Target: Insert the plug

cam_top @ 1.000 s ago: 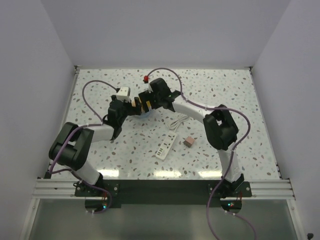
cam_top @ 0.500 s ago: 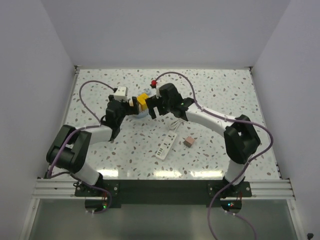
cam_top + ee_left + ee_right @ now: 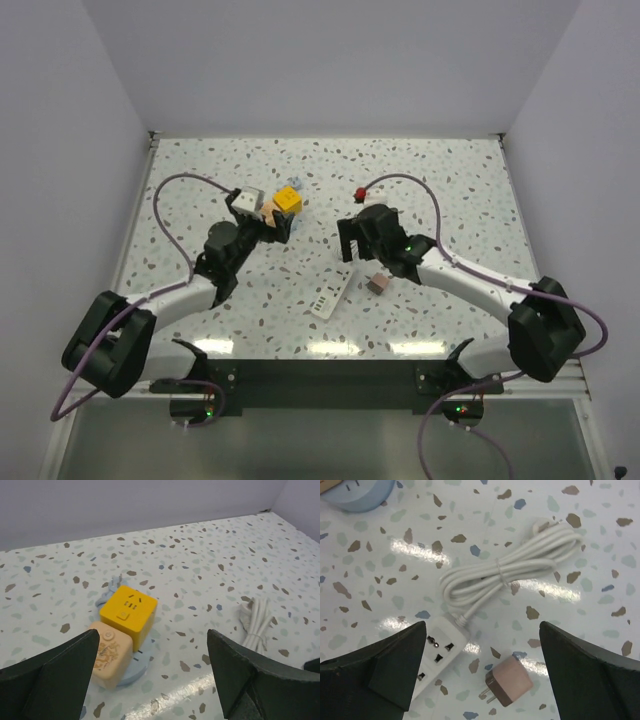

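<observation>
the plug (image 3: 507, 684) is seen lying on the table (image 3: 600, 540), its prongs turned toward the strip (image 3: 437, 652) just beside it, and it is left untouched below the right gripper (image 3: 482, 630), whose jaws are spread wide with nothing between them. the left gripper (image 3: 152, 640) is likewise spread and empty, and is pointed at a yellow cube (image 3: 128, 611) and a peach cube (image 3: 109, 652) set touching on a blue disc (image 3: 136, 667).

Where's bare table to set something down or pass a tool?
Bare: far right corner of the table, beyond the right arm; near strip between left arm and power strip. Crowded: yellow cube and peach cube slightly left of centre; power strip, coiled cord and plug mid-table.
</observation>
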Controlling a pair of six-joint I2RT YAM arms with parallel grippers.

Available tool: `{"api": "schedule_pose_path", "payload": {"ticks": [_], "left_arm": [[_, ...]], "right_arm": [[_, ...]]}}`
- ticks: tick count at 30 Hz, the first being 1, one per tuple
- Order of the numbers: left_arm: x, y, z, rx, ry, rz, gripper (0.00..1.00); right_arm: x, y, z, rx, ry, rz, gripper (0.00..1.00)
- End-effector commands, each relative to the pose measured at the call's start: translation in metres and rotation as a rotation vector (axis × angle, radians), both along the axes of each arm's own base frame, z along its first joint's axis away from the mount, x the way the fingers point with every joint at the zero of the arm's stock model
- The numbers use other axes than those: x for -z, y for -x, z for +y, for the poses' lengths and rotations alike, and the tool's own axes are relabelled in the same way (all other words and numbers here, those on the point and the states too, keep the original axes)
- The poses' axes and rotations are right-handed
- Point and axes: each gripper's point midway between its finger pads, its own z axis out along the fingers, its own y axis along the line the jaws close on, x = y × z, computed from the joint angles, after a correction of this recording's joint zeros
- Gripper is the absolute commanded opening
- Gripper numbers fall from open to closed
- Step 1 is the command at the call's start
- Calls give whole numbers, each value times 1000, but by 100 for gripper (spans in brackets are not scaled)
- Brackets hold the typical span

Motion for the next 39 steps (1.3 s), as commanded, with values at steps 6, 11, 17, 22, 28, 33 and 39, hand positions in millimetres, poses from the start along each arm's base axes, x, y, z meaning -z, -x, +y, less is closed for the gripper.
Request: {"api": "schedule_pose_path", "payload": {"ticks": [6, 11, 17, 22, 28, 33, 39], "left_arm": [[5, 50, -57, 194, -6, -34, 93], [29, 75, -89, 270, -8, 10, 93], [58, 94, -113, 324, -23, 70, 92], [66, 105, -117, 329, -31, 82, 92], [65, 109, -115, 335, -37, 73, 92], [65, 112, -110, 332, -43, 68, 93], [65, 118, -107, 349, -39, 63, 93]], "right_arm": [[11, 32, -67, 296, 17, -24, 98], [14, 45, -82, 370, -49, -37, 97], [27, 42, -72, 420, -155, -27, 88], [43, 35, -59, 459, -203, 9, 78], [56, 37, -51, 465, -189, 66, 75], [66, 42, -56, 501, -146, 100, 74], [81, 43, -57, 520, -101, 134, 69]]}}
